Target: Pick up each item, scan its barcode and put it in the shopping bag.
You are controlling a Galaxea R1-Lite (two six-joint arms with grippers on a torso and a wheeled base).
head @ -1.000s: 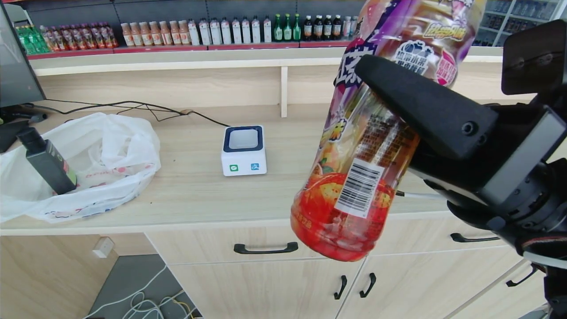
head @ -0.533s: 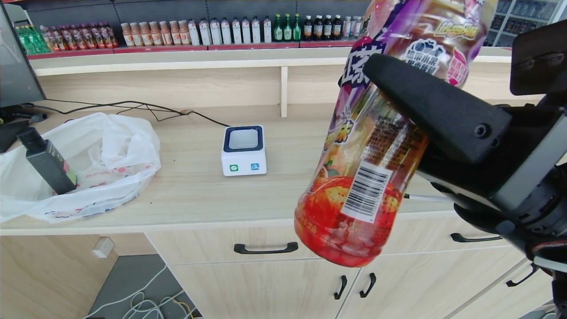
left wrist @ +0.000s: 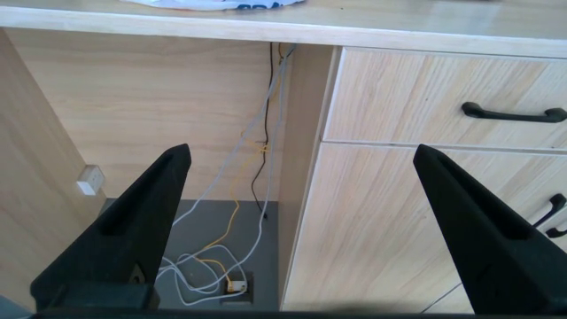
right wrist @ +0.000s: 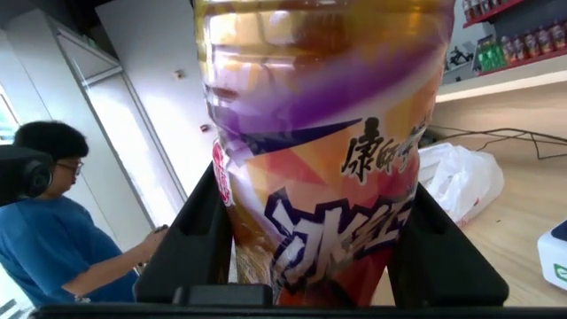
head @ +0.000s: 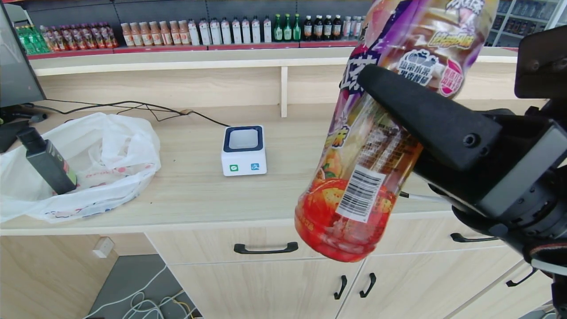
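Head view: the bottle (head: 367,146) is up in the right claw (head: 390,84), well apart from the scanner (head: 244,149).
In the last second the bottle only swayed a little to the right and back. Its barcode (head: 359,192) faces the camera, not the scanner, so I judge the scan is not yet done. The shopping bag (head: 110,146) lies on the surface (head: 190,195) at the left, with a dark bottle (head: 46,161) in it. Left wrist view: the left claw (left wrist: 301,177) is spread wide and holds nothing, low before the cabinet. Right wrist view: both fingers (right wrist: 190,235) press the bottle's sides.
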